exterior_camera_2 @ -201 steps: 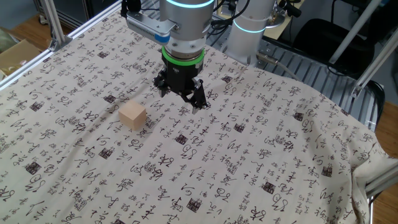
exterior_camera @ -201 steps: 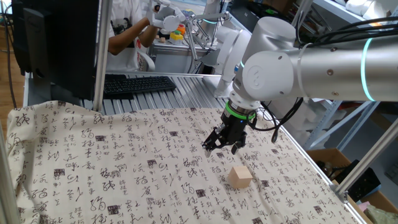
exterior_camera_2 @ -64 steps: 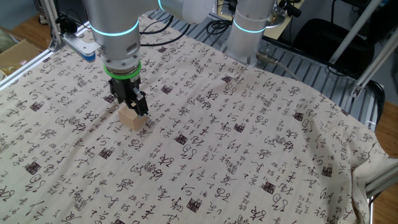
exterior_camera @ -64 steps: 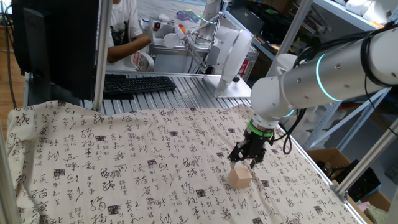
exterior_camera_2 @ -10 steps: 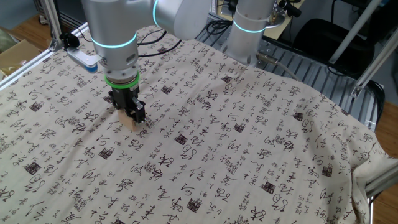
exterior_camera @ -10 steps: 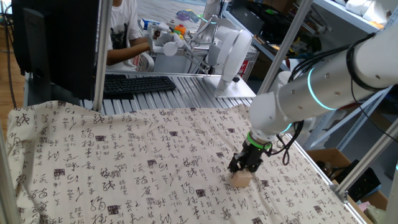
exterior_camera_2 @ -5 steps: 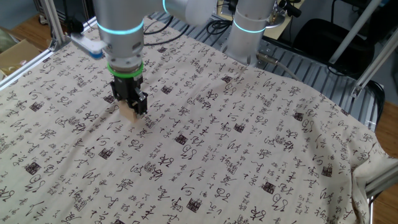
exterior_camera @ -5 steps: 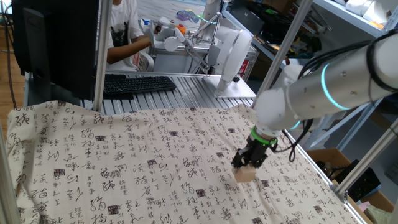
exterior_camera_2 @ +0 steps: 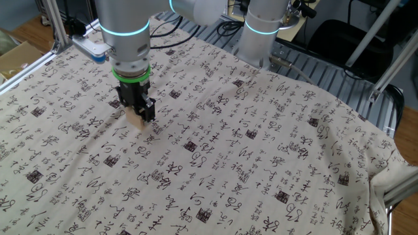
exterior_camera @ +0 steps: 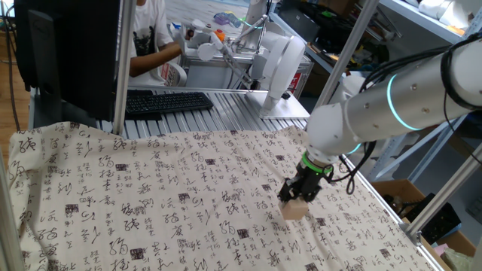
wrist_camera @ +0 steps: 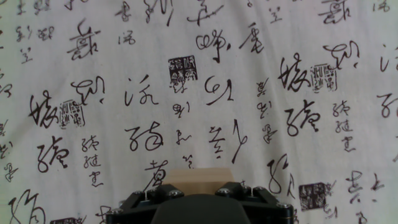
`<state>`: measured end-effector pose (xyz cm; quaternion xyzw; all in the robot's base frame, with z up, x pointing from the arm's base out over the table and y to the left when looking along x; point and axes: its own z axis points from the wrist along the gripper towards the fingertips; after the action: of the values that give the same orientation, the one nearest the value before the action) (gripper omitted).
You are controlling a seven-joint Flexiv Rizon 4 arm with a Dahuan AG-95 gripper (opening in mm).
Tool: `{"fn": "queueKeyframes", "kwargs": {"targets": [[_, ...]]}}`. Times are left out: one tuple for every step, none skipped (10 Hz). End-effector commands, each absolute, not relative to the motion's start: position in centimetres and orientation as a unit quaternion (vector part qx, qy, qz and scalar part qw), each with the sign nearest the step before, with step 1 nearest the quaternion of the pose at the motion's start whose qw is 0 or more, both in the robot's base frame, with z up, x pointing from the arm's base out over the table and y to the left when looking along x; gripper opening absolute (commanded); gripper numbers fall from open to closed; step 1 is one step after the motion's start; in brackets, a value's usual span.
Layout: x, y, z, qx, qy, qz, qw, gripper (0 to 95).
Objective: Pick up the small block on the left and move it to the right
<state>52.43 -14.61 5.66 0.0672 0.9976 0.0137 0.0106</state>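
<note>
The small block (exterior_camera: 295,210) is a plain light tan wooden cube. My gripper (exterior_camera: 297,201) is shut on it and holds it just above the calligraphy-printed cloth (exterior_camera: 151,203). In the other fixed view the gripper (exterior_camera_2: 138,115) grips the block (exterior_camera_2: 135,119) at the left part of the cloth (exterior_camera_2: 261,150). In the hand view only the block's top edge (wrist_camera: 198,177) shows, between the black jaws at the bottom of the frame, with the cloth (wrist_camera: 199,81) below it.
A keyboard (exterior_camera: 166,101) and a monitor (exterior_camera: 71,53) stand behind the cloth. A person (exterior_camera: 154,38) works at the back. Metal frame posts (exterior_camera: 122,68) rise at the table's far side. A second robot base (exterior_camera_2: 264,29) stands at the cloth's far edge.
The gripper closed on the block a second ago and has lifted it slightly off the cloth. Over the last half second it barely moved.
</note>
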Motion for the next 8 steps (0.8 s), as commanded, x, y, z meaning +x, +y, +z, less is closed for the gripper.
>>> {"fn": "queueKeyframes", "kwargs": {"targets": [[52.7, -13.8, 6.1, 0.072, 0.997, 0.013, 0.005, 0.0], [52.7, -13.2, 6.4, 0.076, 0.997, 0.012, 0.005, 0.0], [52.6, -12.6, 6.5, 0.081, 0.997, 0.013, 0.003, 0.0], [52.5, -11.9, 6.6, 0.087, 0.996, 0.015, 0.003, 0.0], [52.4, -11.3, 6.6, 0.091, 0.996, 0.013, 0.005, 0.0], [52.3, -10.8, 6.7, 0.096, 0.995, 0.016, 0.004, 0.0], [52.2, -10.4, 6.7, 0.099, 0.995, 0.018, 0.004, 0.0], [52.1, -10.2, 6.7, 0.101, 0.995, 0.018, 0.003, 0.0]]}}
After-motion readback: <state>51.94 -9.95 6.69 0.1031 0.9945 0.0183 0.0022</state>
